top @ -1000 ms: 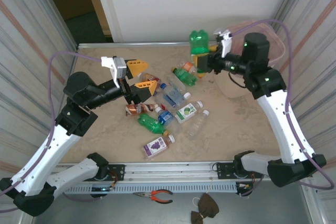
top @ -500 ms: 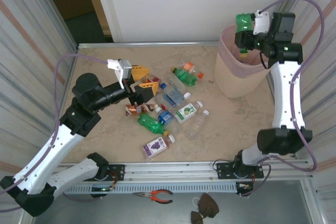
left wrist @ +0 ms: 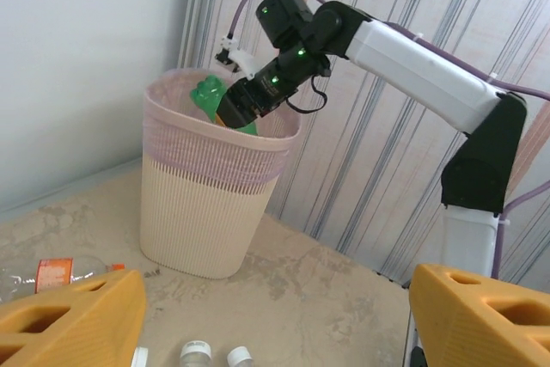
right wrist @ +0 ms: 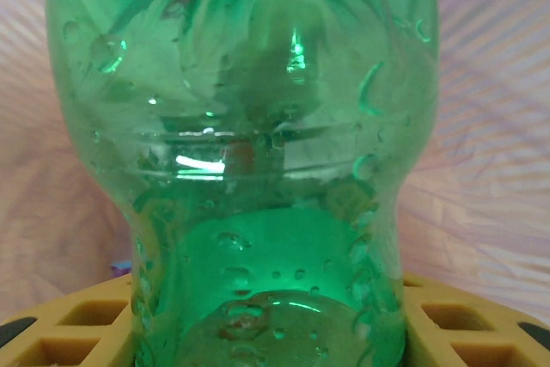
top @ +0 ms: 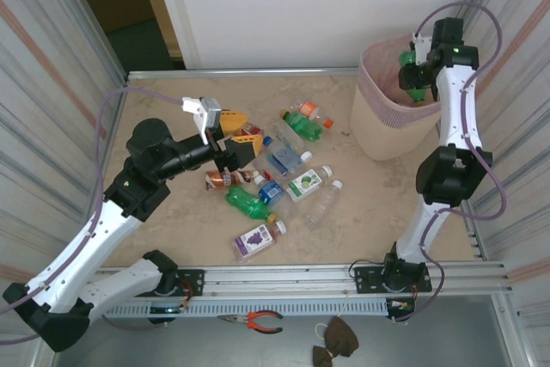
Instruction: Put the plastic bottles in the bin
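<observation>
red-handled pliers, brown scrap, beige tabletop

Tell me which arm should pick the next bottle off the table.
Left. The left gripper hovers with open jaws at the scattered bottles, while the right gripper is across at the bin, shut on a green bottle not yet released.

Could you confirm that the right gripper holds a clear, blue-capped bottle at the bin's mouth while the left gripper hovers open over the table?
Not quite: the bottle in the right gripper is green, not clear and blue-capped, as the right wrist view shows. It is at the mouth of the bin, and the left gripper hovers open over the table.
</observation>
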{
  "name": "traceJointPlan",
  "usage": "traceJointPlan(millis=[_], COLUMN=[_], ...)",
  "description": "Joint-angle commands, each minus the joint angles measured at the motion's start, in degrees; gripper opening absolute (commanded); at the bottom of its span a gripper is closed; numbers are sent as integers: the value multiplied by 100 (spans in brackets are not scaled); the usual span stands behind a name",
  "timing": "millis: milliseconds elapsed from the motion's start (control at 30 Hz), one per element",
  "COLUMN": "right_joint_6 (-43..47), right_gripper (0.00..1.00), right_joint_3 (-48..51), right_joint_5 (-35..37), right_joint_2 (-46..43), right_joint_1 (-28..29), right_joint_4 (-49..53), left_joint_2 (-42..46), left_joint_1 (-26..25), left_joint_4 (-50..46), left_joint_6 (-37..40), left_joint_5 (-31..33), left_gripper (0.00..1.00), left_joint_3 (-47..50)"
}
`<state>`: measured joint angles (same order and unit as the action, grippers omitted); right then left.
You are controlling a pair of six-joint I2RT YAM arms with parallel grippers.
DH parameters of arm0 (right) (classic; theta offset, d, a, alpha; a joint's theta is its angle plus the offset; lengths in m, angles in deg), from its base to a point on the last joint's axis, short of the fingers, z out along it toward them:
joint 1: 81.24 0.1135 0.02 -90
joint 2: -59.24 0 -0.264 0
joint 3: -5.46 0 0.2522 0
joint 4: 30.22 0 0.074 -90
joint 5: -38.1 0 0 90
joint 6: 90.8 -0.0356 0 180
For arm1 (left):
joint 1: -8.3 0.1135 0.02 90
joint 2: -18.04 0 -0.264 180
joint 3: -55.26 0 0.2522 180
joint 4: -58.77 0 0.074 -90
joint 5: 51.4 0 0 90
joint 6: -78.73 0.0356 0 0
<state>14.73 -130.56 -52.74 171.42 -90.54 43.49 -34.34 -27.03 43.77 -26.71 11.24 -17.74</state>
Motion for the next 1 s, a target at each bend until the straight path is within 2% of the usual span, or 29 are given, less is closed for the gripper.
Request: traceJointPlan(millis=[0, 400, 667, 967], right_joint_6=[384, 385, 346, 293], right_gripper=[47, 49, 52, 62], right_joint_3=[-217, -57, 243, 255], right_joint_5=[449, 554, 535, 497], right_joint_2=[248, 1305, 1688, 1867], right_joint_1=[-11, -1, -1, 34], right_joint_4=[363, 378, 254, 244], left_joint_2=[-11, -87, -31, 82], left_joint_1=[11, 54, 94, 104], left_joint_4=[203, 360, 387, 258], left_joint_6=[-139, -363, -501, -538], left_joint_5=[-60, -52, -18, 44], left_gripper=[81, 80, 79, 79], left_joint_3=[104, 348, 466, 596])
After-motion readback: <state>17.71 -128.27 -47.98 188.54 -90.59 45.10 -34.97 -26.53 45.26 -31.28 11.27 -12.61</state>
